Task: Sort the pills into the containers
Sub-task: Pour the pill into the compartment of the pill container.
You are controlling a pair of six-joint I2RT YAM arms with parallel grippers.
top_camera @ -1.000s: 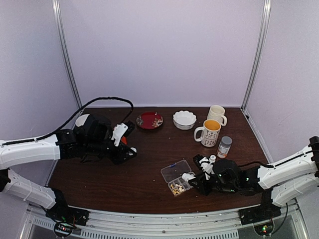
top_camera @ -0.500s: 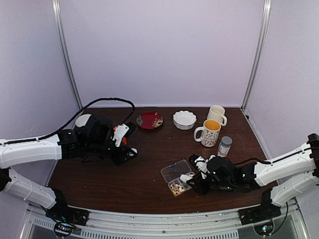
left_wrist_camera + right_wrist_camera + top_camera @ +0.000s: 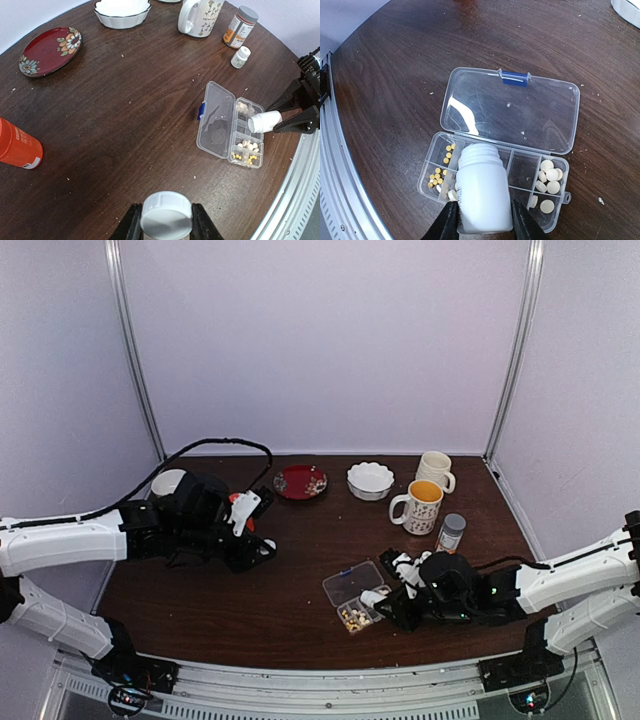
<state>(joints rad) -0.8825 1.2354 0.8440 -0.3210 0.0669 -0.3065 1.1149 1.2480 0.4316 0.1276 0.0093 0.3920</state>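
Pills are what I'm watching, and the only ones I can see sit in the organiser box, which lies with its lid folded flat on the table in front of my right arm. Over the last second very little has moved. The right arm has crept a touch closer to the box, and the right gripper remains clamped around the white bottle, holding it roughly level with its mouth over the middle compartments. The left gripper has hardly shifted, its jaws closed on the white cap, well apart from the box. I read that as lining up for a pour rather than pouring: nothing is leaving the mouth, and I can't see into the bottle. In the box, small yellow pills lie in the two compartments at the end nearest the table edge. Round white ones lie in the two at the opposite end, and a few pale ones show just beside the bottle. The compartment to the right of the bottle's mouth looks empty. What lies directly under the bottle is hidden.
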